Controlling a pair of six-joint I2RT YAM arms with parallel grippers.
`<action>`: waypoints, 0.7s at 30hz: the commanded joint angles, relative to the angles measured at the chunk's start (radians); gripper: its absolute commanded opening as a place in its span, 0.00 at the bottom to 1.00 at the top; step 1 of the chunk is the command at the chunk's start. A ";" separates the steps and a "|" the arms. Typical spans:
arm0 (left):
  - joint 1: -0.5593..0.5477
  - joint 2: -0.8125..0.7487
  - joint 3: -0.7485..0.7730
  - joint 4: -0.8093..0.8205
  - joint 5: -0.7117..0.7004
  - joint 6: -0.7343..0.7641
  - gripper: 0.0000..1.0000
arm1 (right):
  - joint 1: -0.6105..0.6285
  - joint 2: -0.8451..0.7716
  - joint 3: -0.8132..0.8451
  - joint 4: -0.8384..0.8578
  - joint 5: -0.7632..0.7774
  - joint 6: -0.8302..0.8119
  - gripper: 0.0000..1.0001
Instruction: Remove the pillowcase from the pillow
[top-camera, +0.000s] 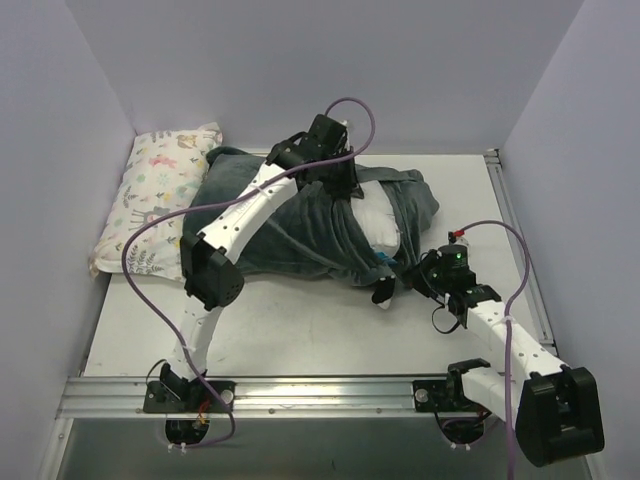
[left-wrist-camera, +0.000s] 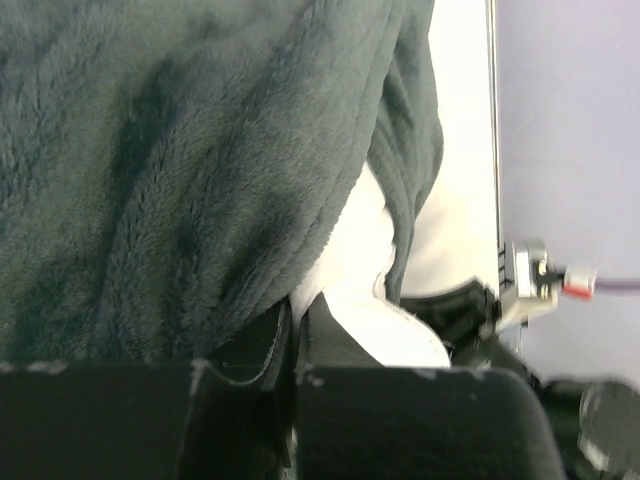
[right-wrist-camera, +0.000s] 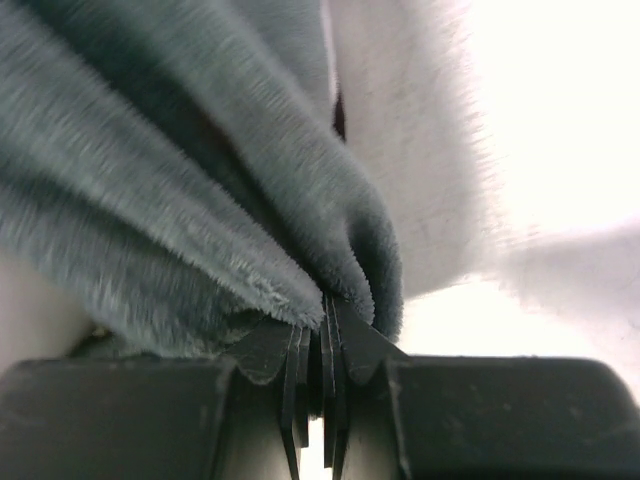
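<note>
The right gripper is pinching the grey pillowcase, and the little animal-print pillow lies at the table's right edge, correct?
No: the animal-print pillow lies at the left edge, as the top view shows. The right gripper is indeed pinching the grey pillowcase.

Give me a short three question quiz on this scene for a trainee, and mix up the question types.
1. True or false: the right hand is shut on the grey plush of the pillowcase.
2. Where does the animal-print pillow lie? A) at the far left of the table, beside the pillowcase; B) at the near right corner; C) inside the pillowcase.
3. Is the white pillow fully out of the pillowcase?
Key: 1 true. 2 A. 3 No: only part of it shows at the opening, and the rest is covered.
</note>
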 joint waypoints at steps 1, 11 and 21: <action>0.099 -0.262 -0.131 0.169 -0.078 0.044 0.00 | -0.055 0.088 0.026 -0.167 -0.042 -0.043 0.00; -0.033 -0.701 -0.913 0.488 -0.089 0.028 0.00 | -0.027 0.054 0.290 -0.281 -0.055 -0.136 0.36; -0.060 -0.732 -1.027 0.587 -0.106 -0.020 0.00 | 0.177 -0.177 0.486 -0.518 0.081 -0.204 0.69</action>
